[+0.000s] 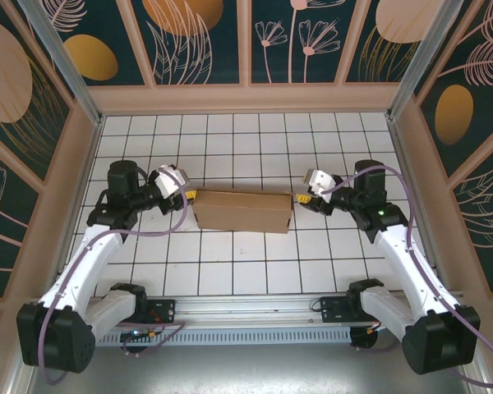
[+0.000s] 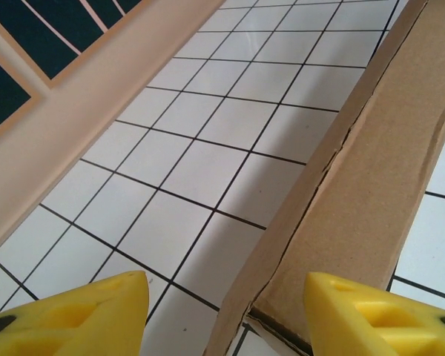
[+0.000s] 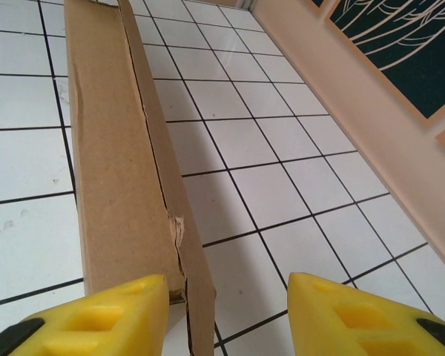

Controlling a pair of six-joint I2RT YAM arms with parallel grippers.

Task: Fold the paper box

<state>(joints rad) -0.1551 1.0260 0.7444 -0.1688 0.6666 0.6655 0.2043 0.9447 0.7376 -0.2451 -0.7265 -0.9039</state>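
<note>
folded paper box (image 1: 242,211) lying mid tiled table (image 1: 230,271); left gripper (image 1: 189,195) at its left end, fingers apart, nothing clamped; right gripper (image 1: 297,198) at its right end, fingers likewise spread

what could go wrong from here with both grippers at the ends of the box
1. The paper box has a small tear along its edge close to the right gripper. A squeeze or push there may rip it further.
2. The left gripper straddles only the box's end corner, where the seam gapes. Closing there could crush the corner or slip off.
3. Pressed from both ends, the long thin box might buckle or slide on the tiles.
</note>
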